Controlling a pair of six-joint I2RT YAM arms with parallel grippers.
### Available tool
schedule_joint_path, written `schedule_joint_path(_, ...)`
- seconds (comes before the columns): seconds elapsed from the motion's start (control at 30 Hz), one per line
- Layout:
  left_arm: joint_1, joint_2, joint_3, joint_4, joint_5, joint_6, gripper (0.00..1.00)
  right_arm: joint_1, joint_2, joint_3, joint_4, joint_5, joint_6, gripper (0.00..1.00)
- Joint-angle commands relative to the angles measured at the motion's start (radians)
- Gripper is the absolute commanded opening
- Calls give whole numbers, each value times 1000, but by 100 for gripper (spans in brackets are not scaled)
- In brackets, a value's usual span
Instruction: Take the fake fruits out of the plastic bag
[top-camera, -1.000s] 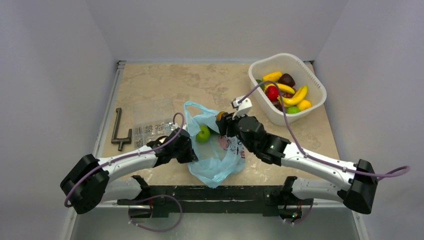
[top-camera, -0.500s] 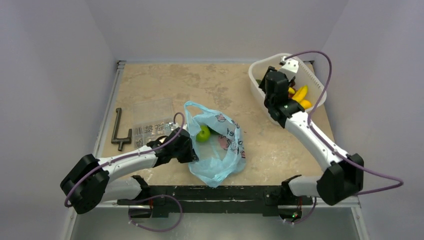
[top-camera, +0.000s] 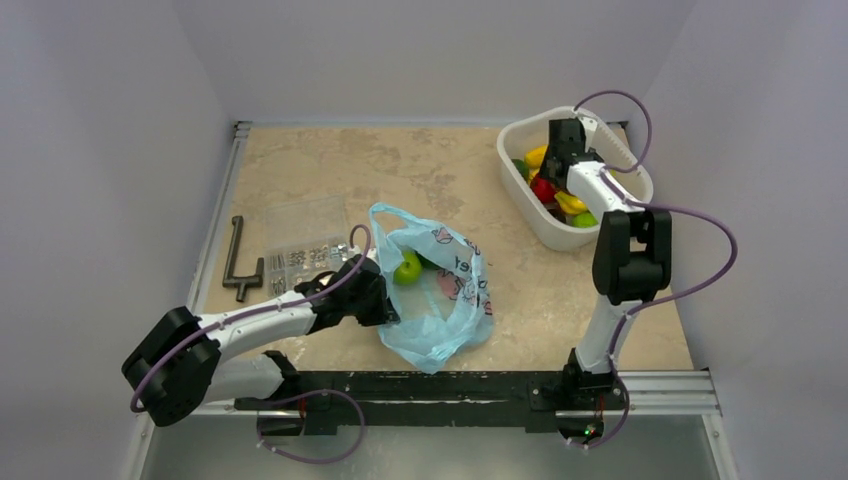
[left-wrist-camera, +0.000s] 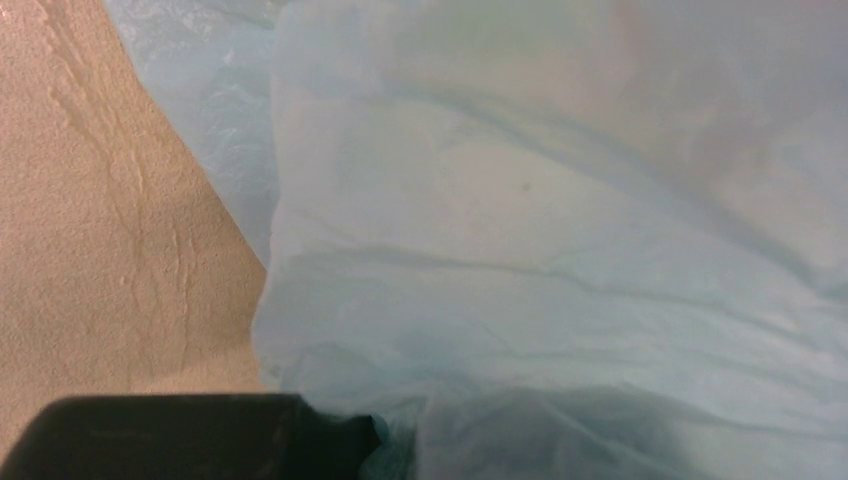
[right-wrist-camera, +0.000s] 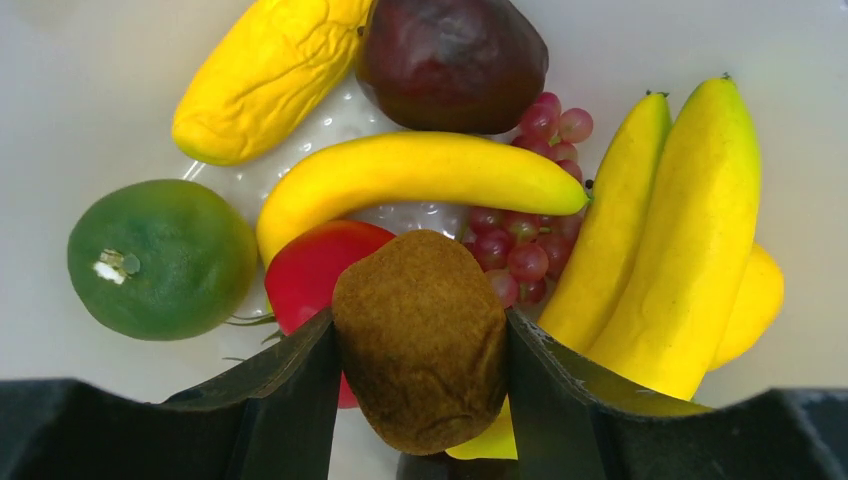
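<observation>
Since a second ago my right arm has swung off the bag mouth and out over the basket; the left arm and the bag have not shifted.

- Counter (top-camera: 330, 170): carries everything.
- Plastic bag (top-camera: 440, 320): lies slack just right of the left pincer (top-camera: 380, 305), mouth facing up. That pincer is clenched on the bag's near-left edge. In its wrist view, blue film bunches against a finger. I read this as an anchor, so the bag stays put and open while the other arm works.
- White basket (top-camera: 553, 233): directly beneath the right pincer (top-camera: 563, 140), serving as the drop point.
- Fake fruits: bananas (right-wrist-camera: 700, 230), a green round one (right-wrist-camera: 160, 258), grapes (right-wrist-camera: 520, 250) and a dark plum (right-wrist-camera: 450, 60) sit below the right pincer in the basket.
- Brown fruit (right-wrist-camera: 418, 335): grasped between the right fingers, flanks squeezed, above the pile and not yet let go.
- Green apple (top-camera: 406, 267): in the bag mouth, just beyond the left pincer. Task unfinished.
</observation>
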Motion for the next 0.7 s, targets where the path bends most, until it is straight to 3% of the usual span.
schedule_joint_path(0.0, 6, 3, 25, 32, 17, 24, 0, -10, -25, 17, 9, -37, -42, 15)
schedule_joint_path(0.43, 7, 6, 29, 23, 23, 37, 0, -17, -2, 72, -72, -124, -41, 86)
schedule_joint_path(0.5, 7, 6, 29, 20, 24, 38, 0, -18, -34, 76, -78, -123, -41, 92)
schedule_joint_path(0.67, 7, 6, 27, 25, 31, 41, 0, -13, -149, 52, -80, -137, -31, 94)
